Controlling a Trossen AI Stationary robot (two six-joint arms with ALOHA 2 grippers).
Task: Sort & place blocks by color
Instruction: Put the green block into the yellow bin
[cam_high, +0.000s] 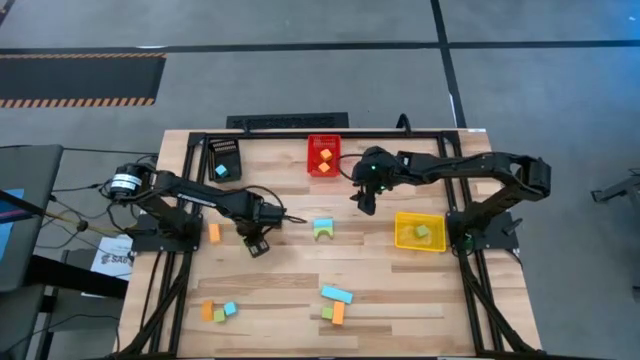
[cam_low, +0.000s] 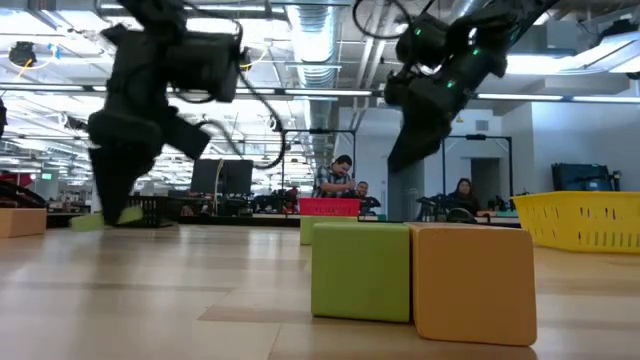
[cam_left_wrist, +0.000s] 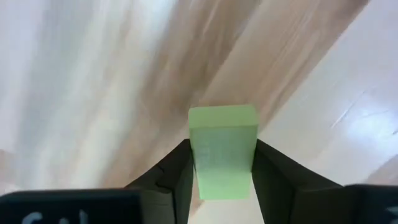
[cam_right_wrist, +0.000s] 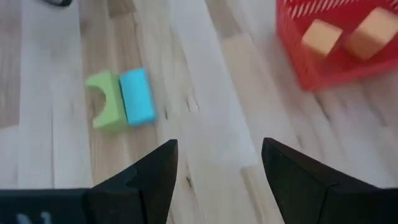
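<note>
Left wrist view gave me the clearest answer: the left tool (cam_left_wrist: 222, 171) had its two fingers (cam_left_wrist: 177, 174) pressed on both sides of a light green block (cam_left_wrist: 222, 149), so it was closed on this block, just above the wooden surface (cam_high: 290, 290). From the high view I saw this tool near the left middle of the surface, with an orange block (cam_high: 214, 232) beside it.

My right tool (cam_right_wrist: 217, 165) hung above the surface near the red bin (cam_high: 323, 156), with its fingers spread wide and nothing between them. Two orange blocks (cam_right_wrist: 348, 36) lay inside the red bin. A green arch block touching a blue block (cam_right_wrist: 137, 96) lay in the middle of the surface. The yellow bin (cam_high: 419, 232) held one green block (cam_high: 422, 232), and the black bin (cam_high: 224, 158) held one blue block (cam_high: 220, 172). More blocks (cam_high: 336, 304) lay near the front edge.
</note>
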